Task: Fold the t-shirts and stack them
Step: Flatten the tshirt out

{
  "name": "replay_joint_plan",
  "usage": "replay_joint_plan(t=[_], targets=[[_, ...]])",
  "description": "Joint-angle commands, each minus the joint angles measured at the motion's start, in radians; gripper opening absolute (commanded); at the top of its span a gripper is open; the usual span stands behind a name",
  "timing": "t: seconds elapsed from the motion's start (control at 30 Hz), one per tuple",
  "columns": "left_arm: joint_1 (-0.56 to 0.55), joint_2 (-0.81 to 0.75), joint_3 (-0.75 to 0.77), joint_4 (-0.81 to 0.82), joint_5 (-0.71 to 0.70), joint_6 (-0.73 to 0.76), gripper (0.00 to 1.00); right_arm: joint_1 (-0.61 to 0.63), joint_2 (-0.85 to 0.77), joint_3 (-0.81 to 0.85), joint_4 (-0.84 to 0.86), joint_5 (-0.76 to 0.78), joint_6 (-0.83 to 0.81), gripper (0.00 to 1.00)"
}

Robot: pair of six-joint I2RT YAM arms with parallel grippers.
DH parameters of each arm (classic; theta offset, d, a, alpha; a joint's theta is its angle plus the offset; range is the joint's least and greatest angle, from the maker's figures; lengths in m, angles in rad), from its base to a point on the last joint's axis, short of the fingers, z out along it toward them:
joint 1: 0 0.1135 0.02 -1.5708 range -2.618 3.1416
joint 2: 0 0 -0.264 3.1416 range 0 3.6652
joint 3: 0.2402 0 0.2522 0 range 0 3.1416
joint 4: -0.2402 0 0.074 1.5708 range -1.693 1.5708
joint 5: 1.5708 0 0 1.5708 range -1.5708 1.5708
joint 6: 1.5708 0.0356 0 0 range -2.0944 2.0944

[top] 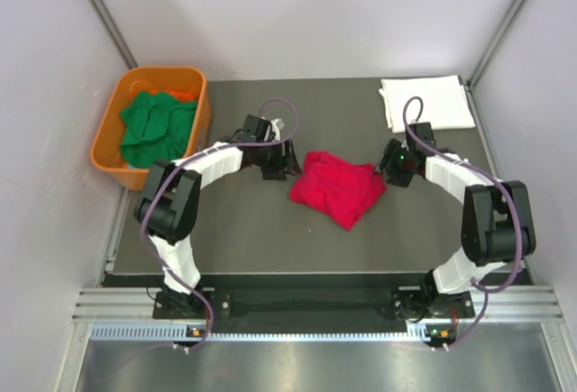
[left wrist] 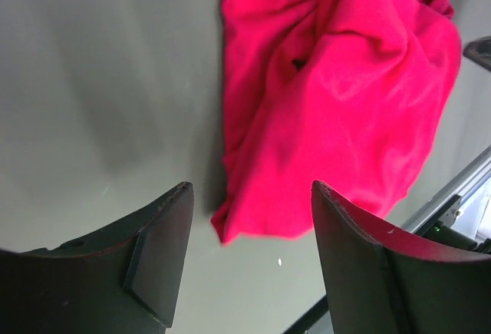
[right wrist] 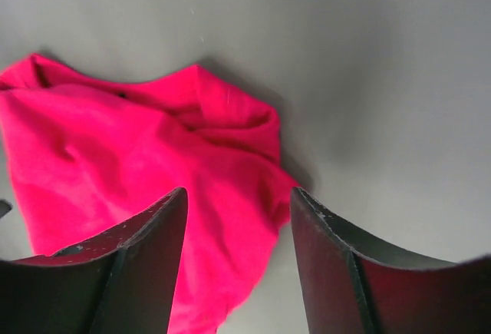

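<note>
A bright red t-shirt [top: 336,186] lies crumpled in the middle of the dark table [top: 243,230]. It also shows in the left wrist view [left wrist: 337,96] and in the right wrist view [right wrist: 130,173]. My left gripper [top: 281,168] is open and empty just left of the shirt, its jaws apart over the shirt's near corner [left wrist: 252,186]. My right gripper [top: 386,176] is open and empty at the shirt's right edge, jaws apart above the cloth [right wrist: 239,196]. A folded white t-shirt [top: 425,102] lies at the back right. Green t-shirts [top: 158,126] are piled in the orange tub.
The orange plastic tub [top: 115,122] stands at the table's back left edge. Grey walls close in the table on both sides and behind. A metal rail [top: 306,306] runs along the near edge at the arm bases.
</note>
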Motion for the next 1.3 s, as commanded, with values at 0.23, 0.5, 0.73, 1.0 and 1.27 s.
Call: replay_joint_plan(t=[0.23,0.5,0.73,1.0,1.27], targets=[[-0.053,0.160,0.080,0.209,0.220,-0.092,0.23,0.000,0.097,-0.004,0.214,-0.169,-0.022,0.24],[-0.043,0.062,0.576,-0.247,-0.099,0.042,0.00,0.017,-0.041,0.381,0.054,-0.200,-0.039,0.00],[-0.047,-0.197,0.573,-0.305,-0.255,0.044,0.00,0.033,-0.291,0.408,-0.035,-0.044,-0.061,0.00],[-0.166,-0.443,-0.050,-0.166,-0.154,-0.028,0.31,0.032,-0.522,-0.100,0.012,-0.011,0.010,0.04],[-0.151,-0.567,-0.267,-0.121,-0.187,-0.051,0.63,0.010,-0.533,-0.210,-0.121,0.085,0.014,0.44]])
